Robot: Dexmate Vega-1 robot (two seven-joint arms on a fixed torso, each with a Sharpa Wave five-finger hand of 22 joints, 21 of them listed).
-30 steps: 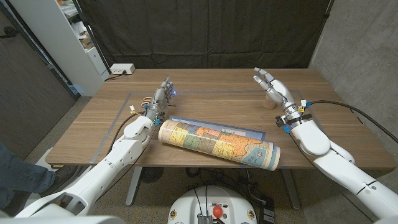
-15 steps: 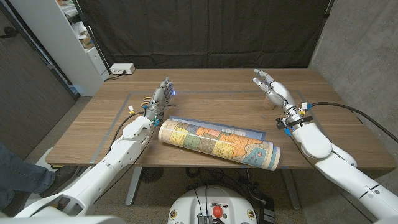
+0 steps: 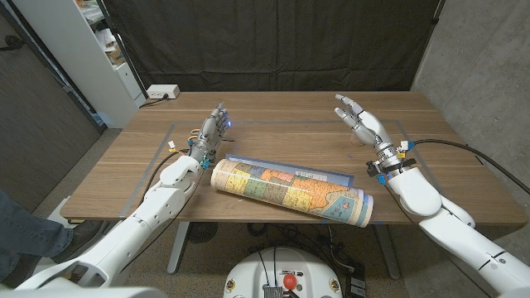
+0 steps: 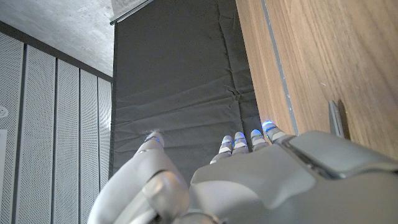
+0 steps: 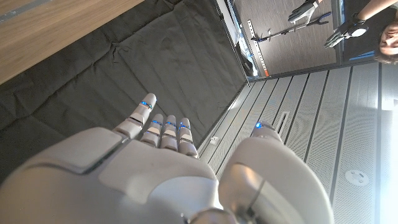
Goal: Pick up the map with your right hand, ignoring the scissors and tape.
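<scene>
The map (image 3: 290,190) is a colourful rolled sheet lying near the table's front edge, with a flat blue-edged flap behind the roll. My right hand (image 3: 358,118) is raised over the back right of the table, beyond the map's right end, fingers spread and empty. In the right wrist view the right hand (image 5: 155,174) also holds nothing. My left hand (image 3: 214,128) stands upright behind the map's left end, fingers extended and empty. The scissors (image 3: 195,132) lie partly hidden beside it, a blade tip (image 4: 336,118) showing past the left hand (image 4: 249,180). The tape roll (image 3: 358,137) sits under the right hand.
A thin taped outline (image 3: 161,157) marks a rectangle on the wooden table (image 3: 273,124). A white power strip (image 3: 163,92) lies at the back left corner. White shelving (image 3: 99,50) stands left of the table. A person's gloved hands (image 5: 348,25) appear in the right wrist view.
My right hand and forearm have shifted slightly left, toward the table's middle. The left hand and the map have stayed put.
</scene>
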